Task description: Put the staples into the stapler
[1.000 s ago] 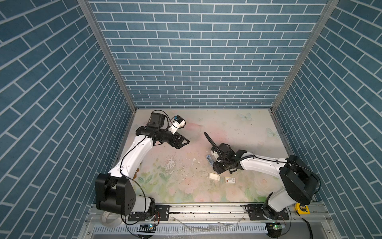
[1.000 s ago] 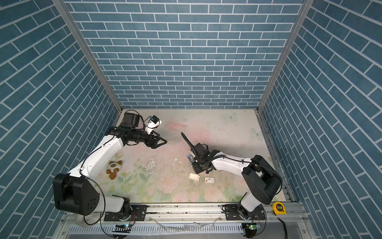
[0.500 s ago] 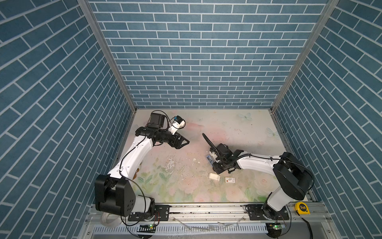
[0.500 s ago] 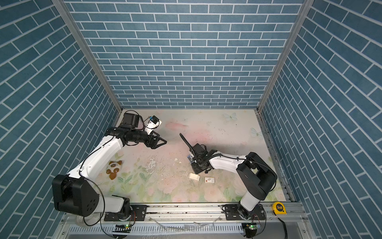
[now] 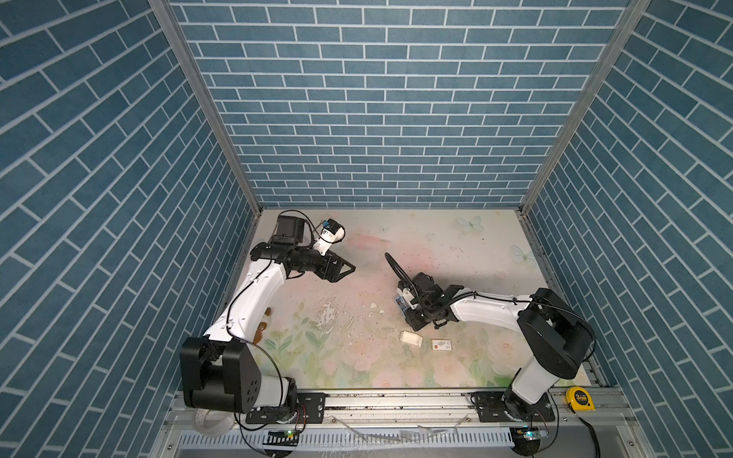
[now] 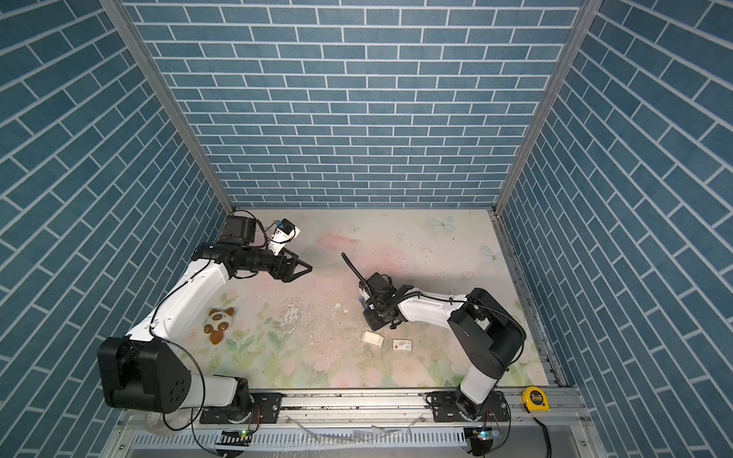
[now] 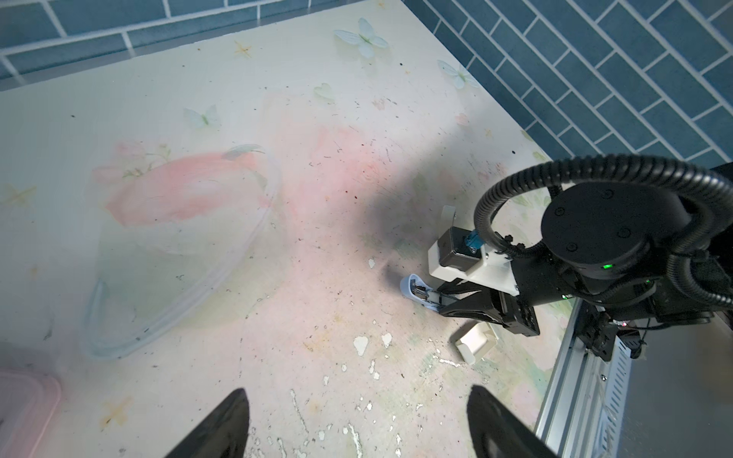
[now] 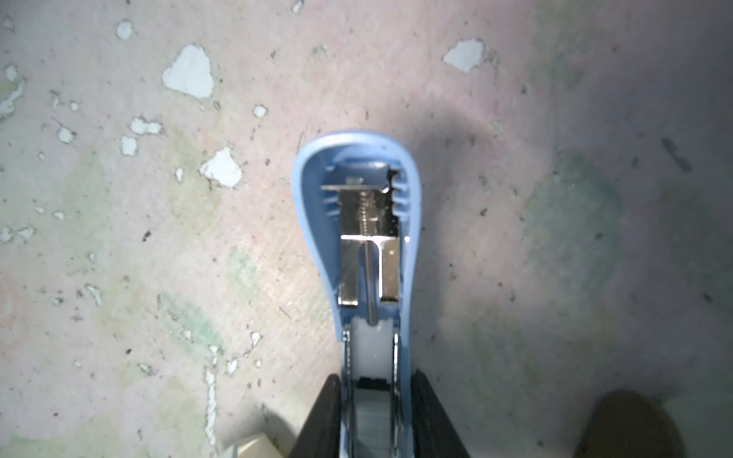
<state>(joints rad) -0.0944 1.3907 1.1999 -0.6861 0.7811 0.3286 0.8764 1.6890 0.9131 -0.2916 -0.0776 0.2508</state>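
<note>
Jaws of the right gripper point(image 8: 375, 380) pinch the opened pale-blue plastic stapler point(image 8: 357, 246), likely steadying it for loading; left gripper point(image 7: 357, 392) hovers spread at ten o'clock.

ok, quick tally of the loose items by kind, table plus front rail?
blue stapler: 1
white cardboard tray: 1
white sleeve with red mark: 1
yellow tape measure: 1
brown bear-shaped item: 1
tape roll: 1
Total: 6

Left claw point(image 5: 344, 270) hangs open above the rear-left surface point(image 5: 456, 253). Right claw point(image 5: 407, 310) sits low at the pale-blue stapler point(image 5: 399, 303); just nearer the front lie a white cardboard tray point(image 5: 410, 339) and a red-marked sleeve point(image 5: 441, 345), side by side, not touching
</note>
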